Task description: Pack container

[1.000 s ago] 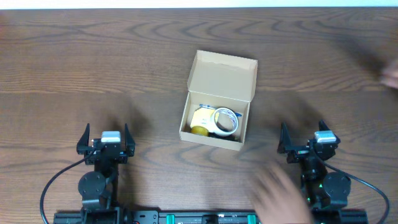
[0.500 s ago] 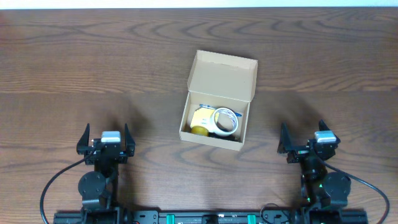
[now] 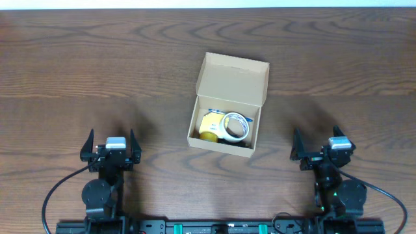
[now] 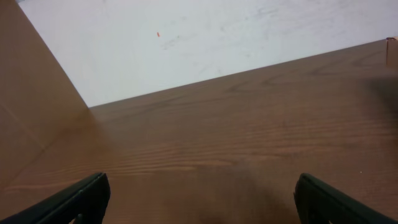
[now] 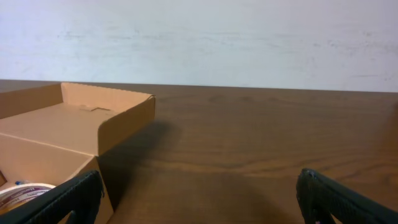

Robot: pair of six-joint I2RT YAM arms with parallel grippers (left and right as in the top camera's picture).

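Observation:
The tan cardboard container [image 3: 232, 81] sits at the table's middle with its flap lid open toward the far side. Inside it lie a white tape roll [image 3: 236, 126], a yellow item [image 3: 209, 129] and something dark at the front right. The right wrist view shows the container [image 5: 74, 124] at the left, with the roll's edge [image 5: 22, 194] low down. My left gripper [image 3: 110, 144] is open and empty near the front left edge. My right gripper [image 3: 319, 143] is open and empty near the front right edge. Both grippers are apart from the container.
The wooden table [image 3: 97, 71] spans the overhead view. A white wall [image 4: 217, 37] rises beyond its far edge. In the left wrist view only a sliver of the container's corner [image 4: 392, 50] shows at the right edge.
A blurred hand at the front right and far right a second ago has gone out of view. The container and both arms have not moved.

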